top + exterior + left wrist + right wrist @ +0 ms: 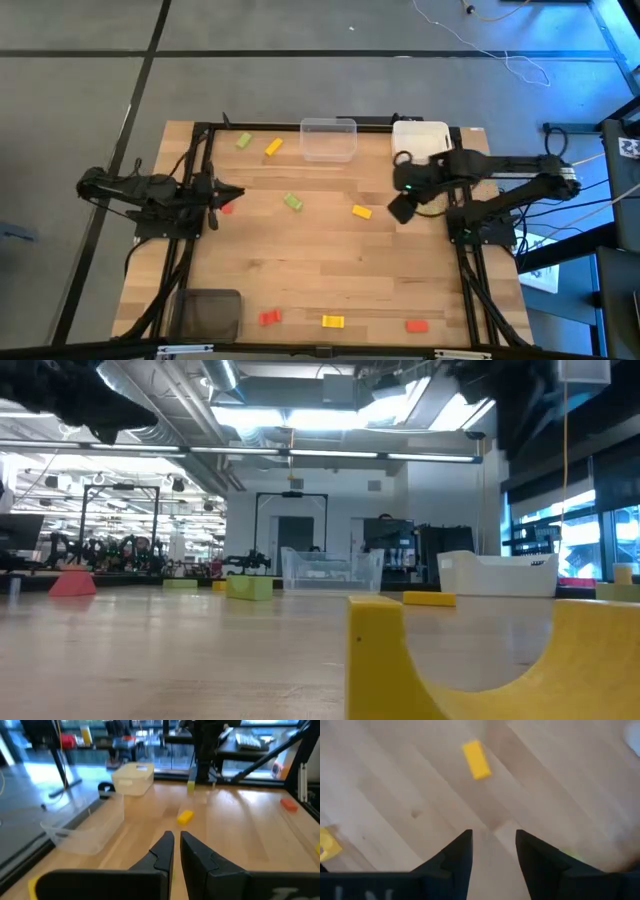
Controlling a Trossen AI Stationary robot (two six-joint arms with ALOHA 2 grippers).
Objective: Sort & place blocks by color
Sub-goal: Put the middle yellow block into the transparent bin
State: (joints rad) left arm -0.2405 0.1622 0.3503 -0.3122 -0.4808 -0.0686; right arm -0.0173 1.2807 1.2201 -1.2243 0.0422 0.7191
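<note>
Small flat blocks lie scattered on the wooden table (330, 270). There are green ones (244, 141) (293, 202), yellow ones (273, 147) (362, 211) (333, 321) and red ones (228, 207) (269, 317) (417, 325). My right gripper (400, 208) (492, 845) points down above the table right of centre. It is open with nothing between its fingers, and a yellow block (476, 759) lies on the wood a little ahead of it. My left gripper (232, 192) (175, 845) is shut and empty at the left side, pointing level across the table, with the red block beside it.
A clear bin (328, 139) and a white bin (420, 138) stand along the far edge. A dark grey bin (208, 313) sits at the near left corner. Black frame rails run along both sides of the table. Bare wood lies open in the middle.
</note>
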